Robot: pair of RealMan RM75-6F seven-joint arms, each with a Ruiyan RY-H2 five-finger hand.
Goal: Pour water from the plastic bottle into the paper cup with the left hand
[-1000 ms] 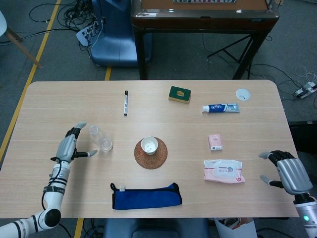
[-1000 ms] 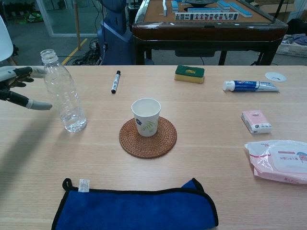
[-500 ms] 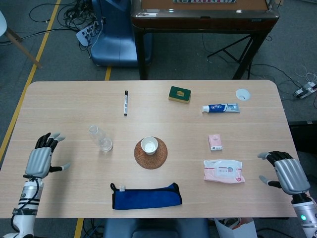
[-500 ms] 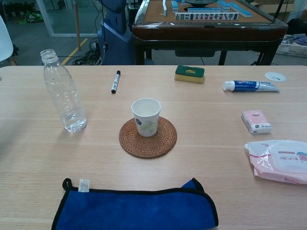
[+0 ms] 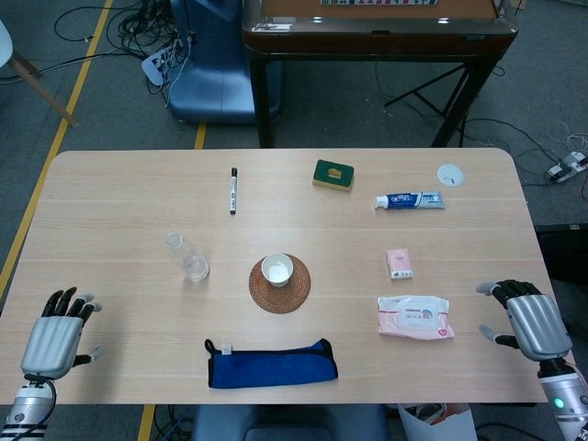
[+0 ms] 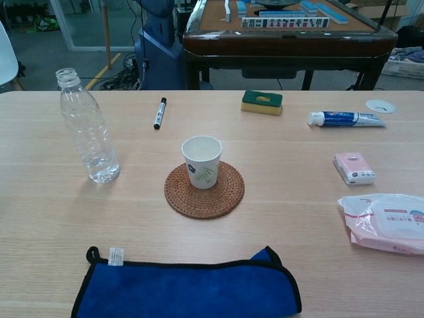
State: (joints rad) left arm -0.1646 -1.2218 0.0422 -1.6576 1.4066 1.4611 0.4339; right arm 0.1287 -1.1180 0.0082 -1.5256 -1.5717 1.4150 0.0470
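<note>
A clear plastic bottle [image 5: 187, 256] [image 6: 87, 128] stands upright and uncapped on the table, a little water at its bottom. To its right a white paper cup [image 5: 277, 269] [image 6: 201, 161] with a leaf print sits on a round woven coaster [image 5: 279, 284] [image 6: 204, 190]. My left hand [image 5: 55, 335] hovers at the table's near left corner, well away from the bottle, fingers spread and empty. My right hand [image 5: 528, 322] is at the near right edge, fingers apart, holding nothing. Neither hand shows in the chest view.
A blue cloth [image 5: 271, 363] lies in front of the coaster. A wet-wipe pack [image 5: 414, 317], a small pink box [image 5: 399, 263], toothpaste [image 5: 409, 200], a flat white disc, a green sponge [image 5: 333, 175] and a black marker [image 5: 233, 189] lie across the table.
My left hand has moved away from the bottle's side and pulled back toward the near left corner, leaving the chest view. The bottle stays upright. My right hand has barely shifted.
</note>
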